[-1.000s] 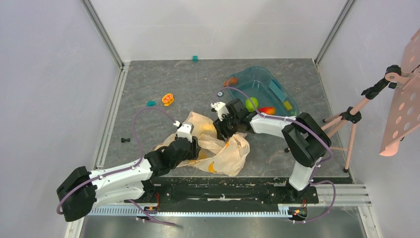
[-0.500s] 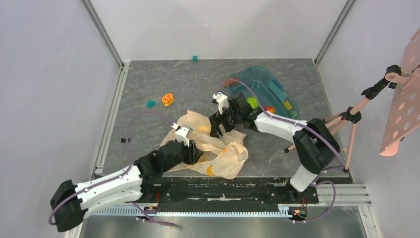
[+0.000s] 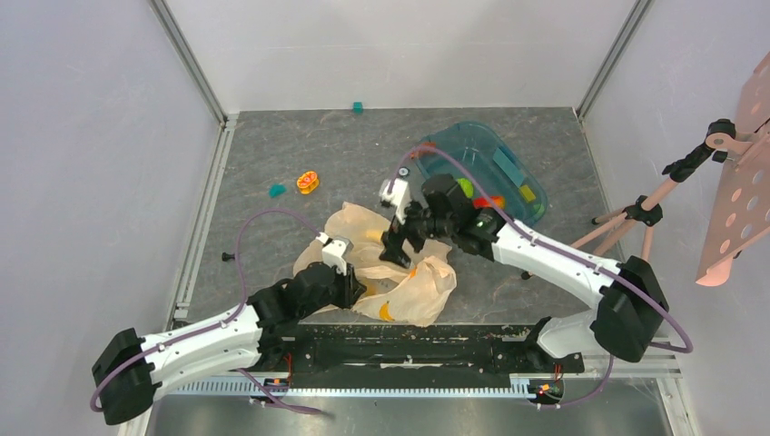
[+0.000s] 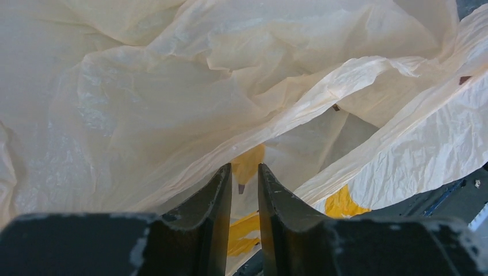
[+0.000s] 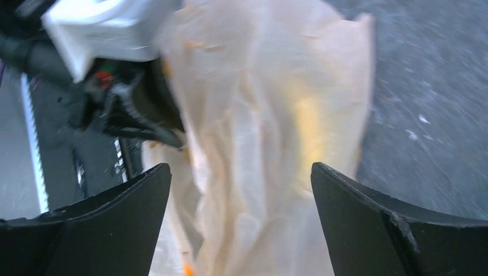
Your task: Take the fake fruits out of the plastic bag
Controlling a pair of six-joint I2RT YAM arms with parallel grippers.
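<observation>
The table [image 3: 300,145] held the bag [image 3: 427,283] near its front edge, crumpled, with its long axis running from far left to near right. The bag's near side lay just beside the table's front edge, so there was little room toward the bases. Bare surface lay open to the left and behind the bag. The tub [image 3: 472,134] sat well apart at the far right, with a green fruit [image 3: 465,188] and a red-orange fruit [image 3: 493,202] already in it.

Both arms met at the bag. The right gripper [image 3: 397,247] hung over the bag's far middle with its fingers spread wide and nothing between them. In its wrist view the bag ran lengthwise below the gap. A yellow patch [image 5: 308,132] showed through the film there, perhaps the banana, directly under that gripper and nearer to it than to the left.

The left gripper [image 4: 244,169] pressed into the bag's left flank. Its fingers stood narrow with only a slim gap, and a fold of film crossed at the tips. Whether it pinched that film could not be told. The next reach probably depended on the left arm holding the film still while the right one went straight down.
</observation>
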